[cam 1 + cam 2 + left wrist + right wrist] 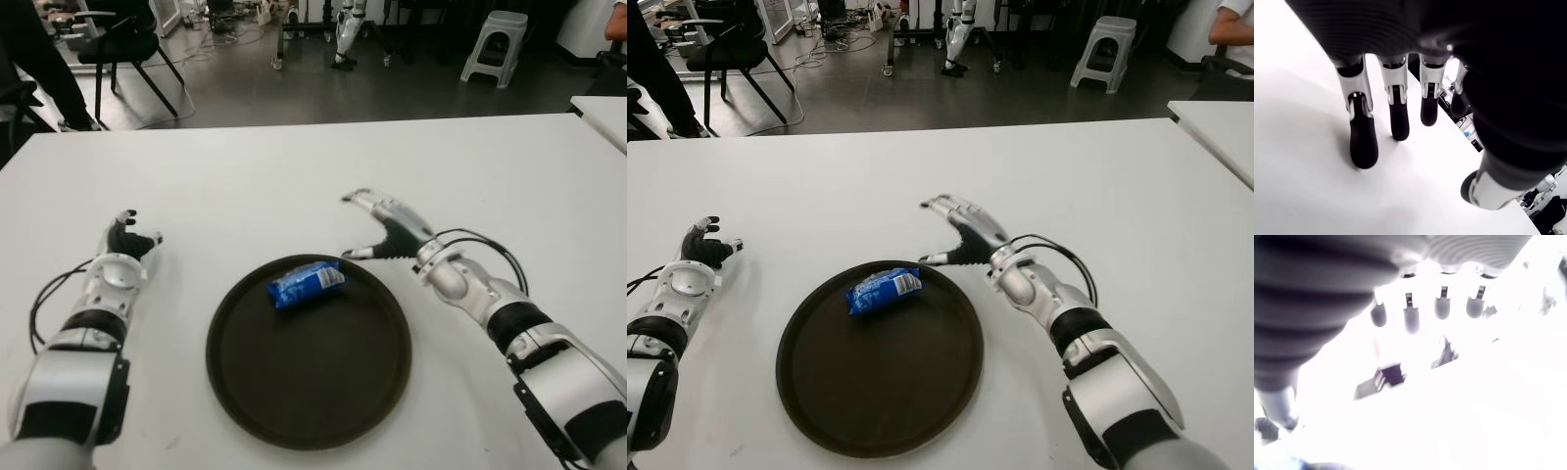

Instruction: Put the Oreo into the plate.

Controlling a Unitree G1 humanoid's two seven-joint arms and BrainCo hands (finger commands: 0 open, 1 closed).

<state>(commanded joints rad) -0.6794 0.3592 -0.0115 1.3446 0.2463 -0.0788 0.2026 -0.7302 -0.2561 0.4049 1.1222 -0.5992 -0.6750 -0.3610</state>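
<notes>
Oreo (pixel 307 283): blue packet, lying flat inside the plate, toward its 12 o'clock edge; printing on the wrapper too small to read.

Plate (pixel 245 382): round, dark, on the white counter (pixel 294 176) near the front edge; its near rim almost reaches the bottom of the eye views.

Right robot hand (pixel 384 227): at the plate's 2 o'clock, just outside the rim; fingers spread and extended, nothing in them; thumb tip close to the rim, contact not clear; in its own wrist view the fingertips (pixel 1411 319) hang free against a washed-out background, the scene beyond hard to make out.

Left robot hand (pixel 125 248): at the plate's 9 o'clock, well apart from it; fingers (pixel 1362 142) loosely extended downward toward the counter, holding nothing; whether the tips touch the surface cannot be told; palm hidden by the wrist housing.

Beyond the counter: chair (pixel 127 49) at 11 o'clock, stool (pixel 495 44) at 1 o'clock, only the chair partly cut off.
</notes>
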